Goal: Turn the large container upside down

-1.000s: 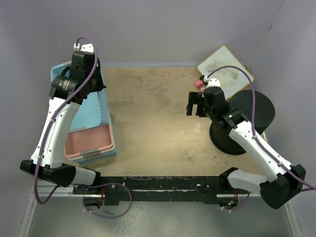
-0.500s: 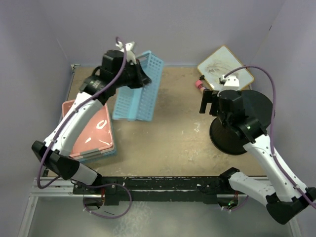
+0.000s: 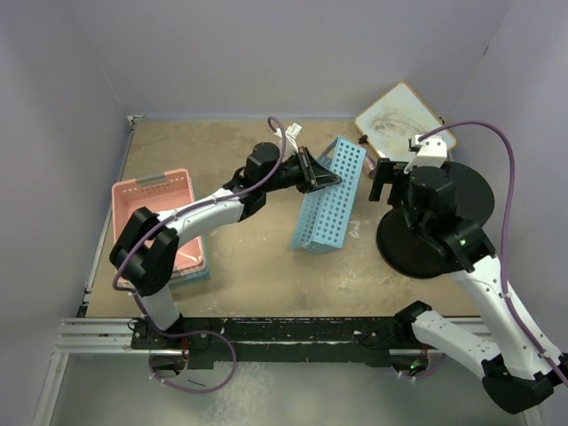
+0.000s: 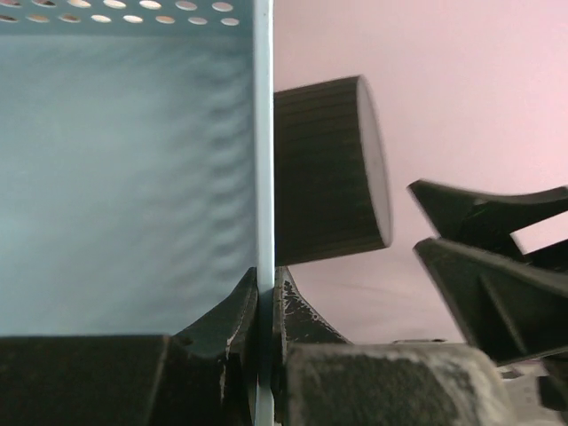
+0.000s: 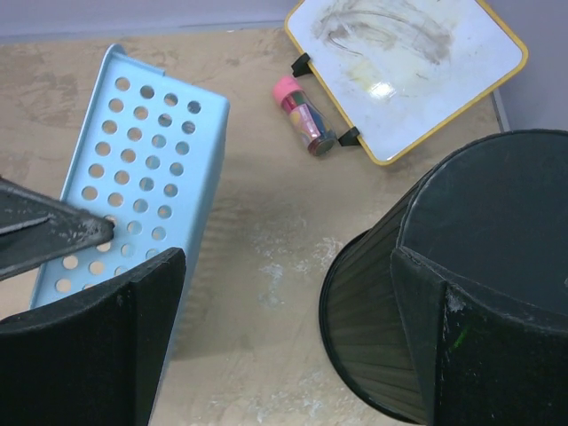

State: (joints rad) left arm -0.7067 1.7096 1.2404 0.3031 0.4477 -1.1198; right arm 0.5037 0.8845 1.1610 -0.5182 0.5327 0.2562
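The large black container [image 3: 475,204] stands at the right of the table, flat closed end up and wider rim on the table. It also shows in the right wrist view [image 5: 497,204] and in the left wrist view [image 4: 324,169]. My left gripper [image 3: 330,180] is shut on a side wall of a perforated blue basket [image 3: 328,200], which stands tilted on edge mid-table, just left of the container. The pinched wall runs between the jaws in the left wrist view [image 4: 265,284]. My right gripper [image 3: 390,177] is open and empty [image 5: 284,293], above the gap between basket [image 5: 133,160] and container.
A pink basket [image 3: 160,222] sits at the left, with a blue edge showing under its near side. A small yellow-framed whiteboard [image 3: 404,115] leans at the back right corner, with a pink-capped bottle [image 5: 306,115] beside it. Purple walls close in three sides.
My left arm has carried the blue basket from the far left across to mid-table beside the black container. My right gripper has shifted slightly right, nearer the container.
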